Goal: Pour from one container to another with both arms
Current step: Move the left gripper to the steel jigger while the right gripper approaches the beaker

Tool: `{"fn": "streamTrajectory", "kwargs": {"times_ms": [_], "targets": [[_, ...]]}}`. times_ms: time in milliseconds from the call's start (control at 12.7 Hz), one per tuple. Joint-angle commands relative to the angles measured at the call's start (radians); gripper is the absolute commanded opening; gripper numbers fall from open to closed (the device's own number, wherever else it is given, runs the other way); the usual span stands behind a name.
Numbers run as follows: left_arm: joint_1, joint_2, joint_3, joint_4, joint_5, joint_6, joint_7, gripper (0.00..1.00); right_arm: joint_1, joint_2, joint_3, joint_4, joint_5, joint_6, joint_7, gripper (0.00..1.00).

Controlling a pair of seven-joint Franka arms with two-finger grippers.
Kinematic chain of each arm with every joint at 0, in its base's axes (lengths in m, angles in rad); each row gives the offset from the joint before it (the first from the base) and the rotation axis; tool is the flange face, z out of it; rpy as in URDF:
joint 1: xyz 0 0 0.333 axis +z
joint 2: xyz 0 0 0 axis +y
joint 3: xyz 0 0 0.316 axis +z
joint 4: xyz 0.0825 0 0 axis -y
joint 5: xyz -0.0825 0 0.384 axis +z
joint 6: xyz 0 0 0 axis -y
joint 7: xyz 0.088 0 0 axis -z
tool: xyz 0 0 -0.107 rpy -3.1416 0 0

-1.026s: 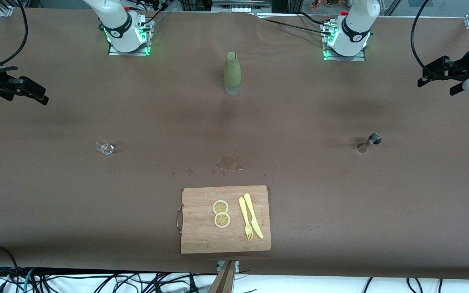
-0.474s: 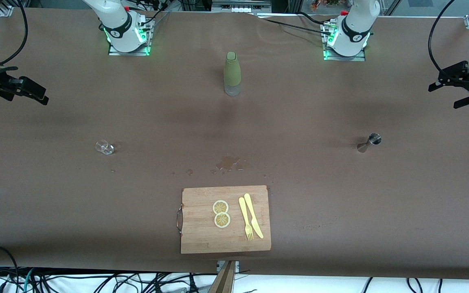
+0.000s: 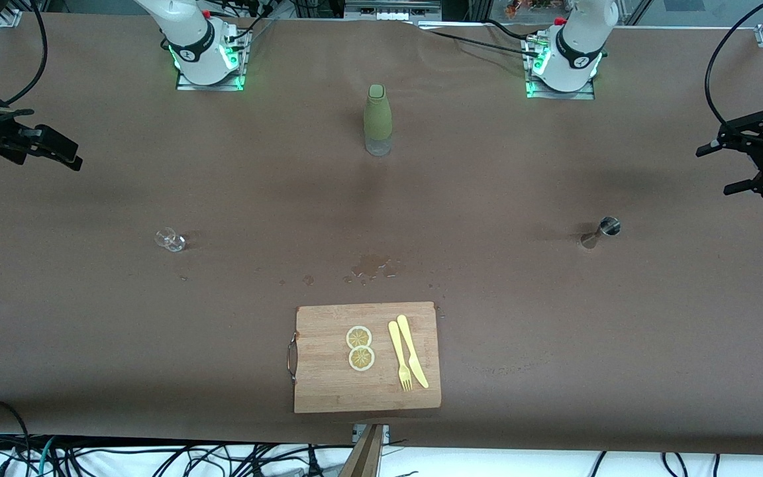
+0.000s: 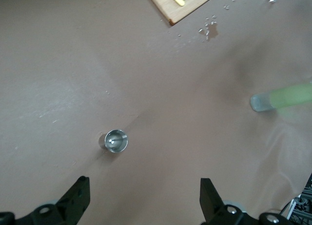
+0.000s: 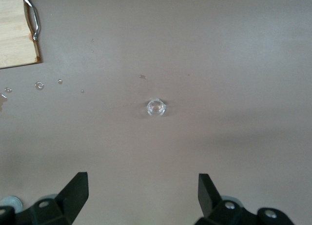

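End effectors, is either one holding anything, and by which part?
Nothing is held. The left end effector and right end effector are both open, each over its own end of the table.

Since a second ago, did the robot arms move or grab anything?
The left claw moved a short way over the table and came lower, open and empty. The right claw barely shifted, open too. Nothing was grabbed. The green bottle, metal jigger, small glass and cutting board stayed put.

On the brown worktop [image 3: 554,318] a wooden cutting board [image 3: 328,384] carries two lemon slices [image 3: 360,348], a yellow fork [image 3: 399,358] and yellow knife [image 3: 412,351], with small wet spots [image 3: 371,266] just beside its edge.
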Motion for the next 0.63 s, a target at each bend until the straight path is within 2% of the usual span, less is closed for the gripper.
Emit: {"fn": "streamTrajectory", "kwargs": {"times_ms": [0, 237, 553], "targets": [[0.053, 0.008, -0.006, -0.078, -0.094, 0.035, 0.166, 0.99, 0.009, 0.001, 0.009, 0.000, 0.003, -0.012, -0.020, 1.00], [0.076, 0.051, -0.006, -0.095, -0.158, 0.056, 0.319, 0.99, 0.010, 0.022, 0.009, 0.001, 0.001, -0.035, -0.145, 1.00], [0.124, 0.140, -0.006, -0.103, -0.249, 0.055, 0.569, 1.00, 0.001, 0.048, 0.006, 0.006, 0.003, -0.035, -0.446, 1.00]]}}
